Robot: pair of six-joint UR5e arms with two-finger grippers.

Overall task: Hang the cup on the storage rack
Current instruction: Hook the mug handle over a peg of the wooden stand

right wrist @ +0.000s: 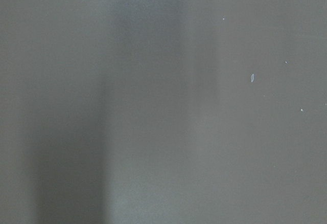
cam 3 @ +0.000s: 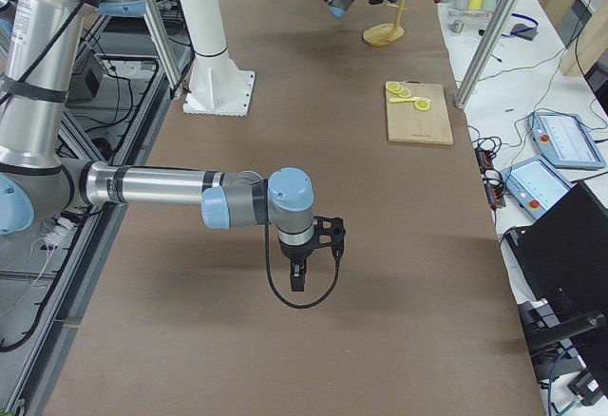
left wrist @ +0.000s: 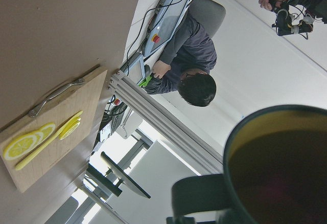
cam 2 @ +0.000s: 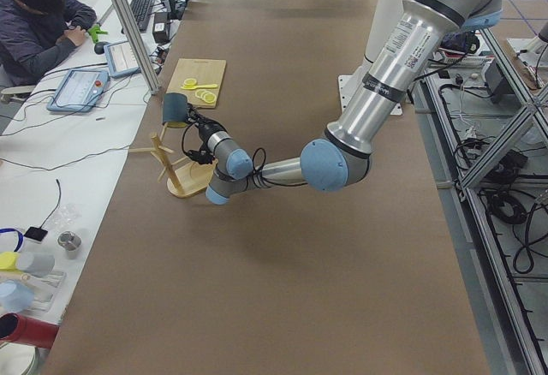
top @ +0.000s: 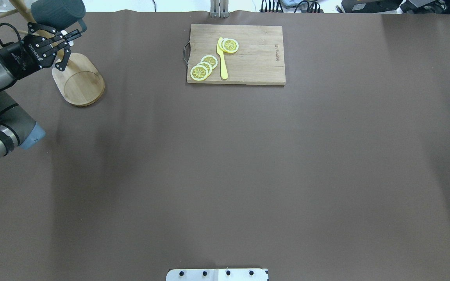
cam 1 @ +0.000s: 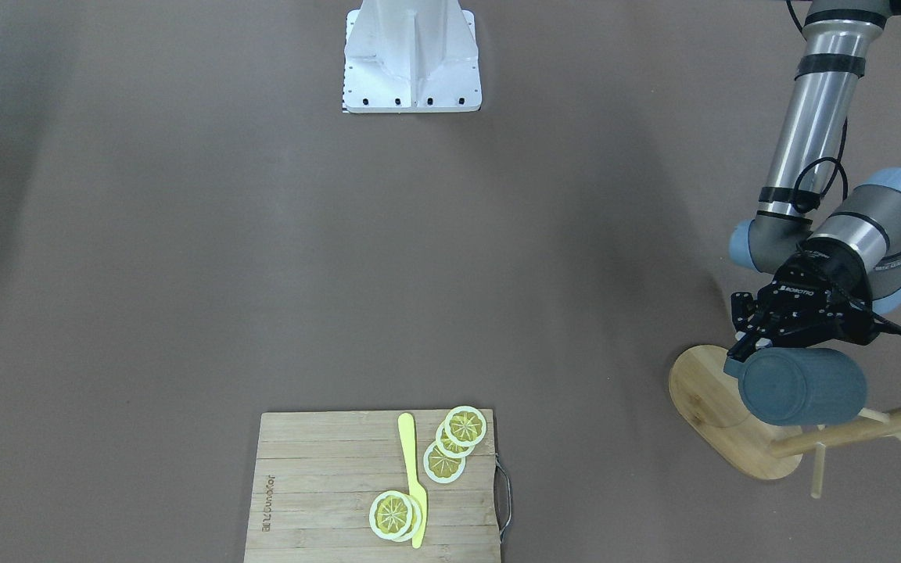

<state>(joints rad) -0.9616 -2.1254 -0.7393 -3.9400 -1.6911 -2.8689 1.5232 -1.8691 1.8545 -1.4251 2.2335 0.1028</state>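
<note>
surface (top: 225, 164): brown, matte covering.
cutting board (top: 256, 58): flat on the surface at its far edge from the robot's mount.
storage rack (top: 78, 82): its oval base stands on the surface, well apart from the cutting board's handle end.
robot's mount (top: 217, 274): white plate at the near edge.

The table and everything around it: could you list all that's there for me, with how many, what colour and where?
cup: one, slate-blue, held on its side above the rack's base.
storage rack: one, light bamboo, table's left end.
cutting board: one, light wood with metal handle, far edge, middle.
lemon slices: several, yellow and white, on the board.
knife: one, yellow, among the slices.
people: two, one in a dark top, seated at a side desk, the other showing only a dark-sleeved arm and hand.
left gripper: black, shut on the cup.
right gripper: black, pointing down over bare table; open or shut, cannot tell.
</note>
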